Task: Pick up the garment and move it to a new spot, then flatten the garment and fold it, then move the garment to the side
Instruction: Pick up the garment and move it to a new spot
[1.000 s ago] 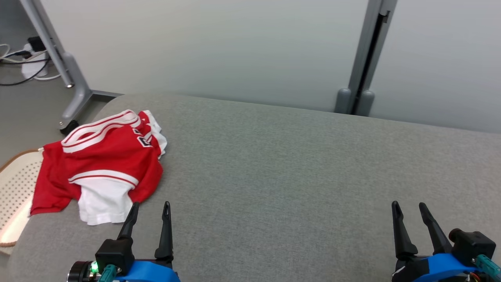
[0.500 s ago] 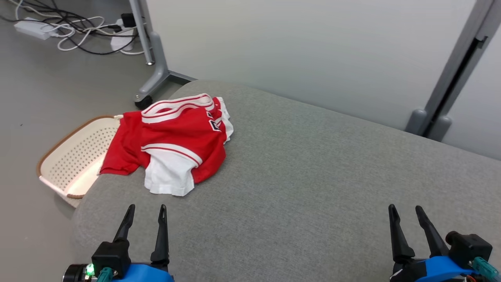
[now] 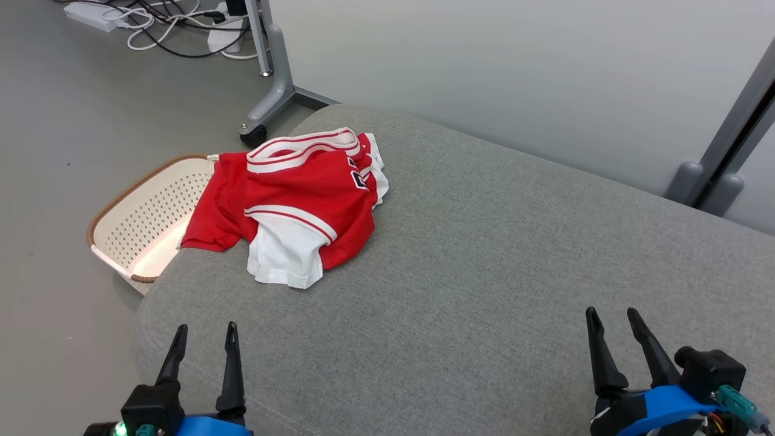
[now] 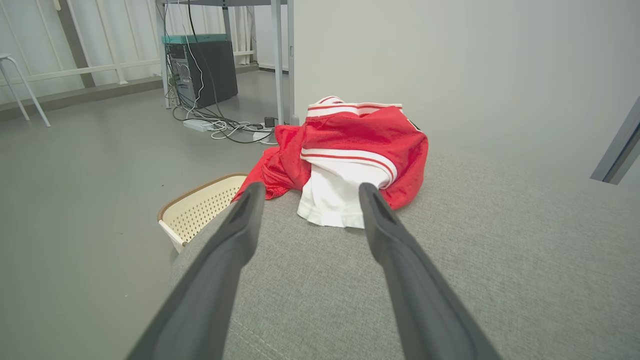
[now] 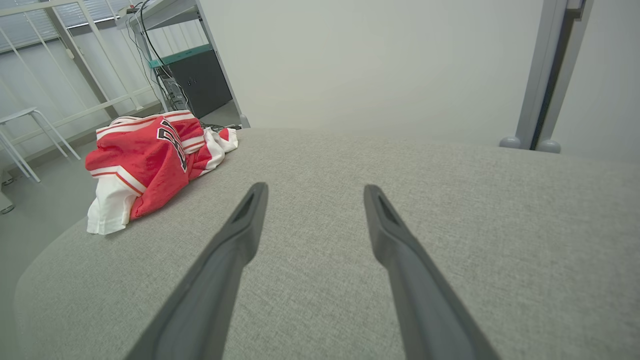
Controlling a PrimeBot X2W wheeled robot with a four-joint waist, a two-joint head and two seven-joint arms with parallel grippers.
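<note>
Garment (image 3: 303,200) – red with white panels, crumpled in a heap at the far left corner of the cushion (image 3: 484,242). A white-and-red striped band sits on top at its far side and a white flap points toward the near edge. Black print shows on its right side, too folded to read. One red part hangs over the cushion's left edge, above the basket (image 3: 130,209). No gripper touches the garment.

Left gripper (image 3: 206,327) is at the near left corner, over the cushion, fingers parted and nothing between them. It points toward the garment and is clearly apart from it; in the left wrist view the white flap shows beyond the gap between the fingertips. Right gripper (image 3: 611,312) is at the near right side of the cushion, well apart from the garment – fingers parted about the same, holding nothing. Neither gripper touches the fabric of the cushion.

The cushion is grey, bare apart from the garment. The basket is cream, perforated, with a brown rim, on the floor (image 3: 60,121) just beside the cushion's left edge. Beyond it stands a grey frame leg (image 3: 269,100) with a caster, with cables (image 3: 169,24) and a power strip behind. A pale wall (image 3: 484,72) runs along the far edge, with a grey post (image 3: 726,139) at the far right.
</note>
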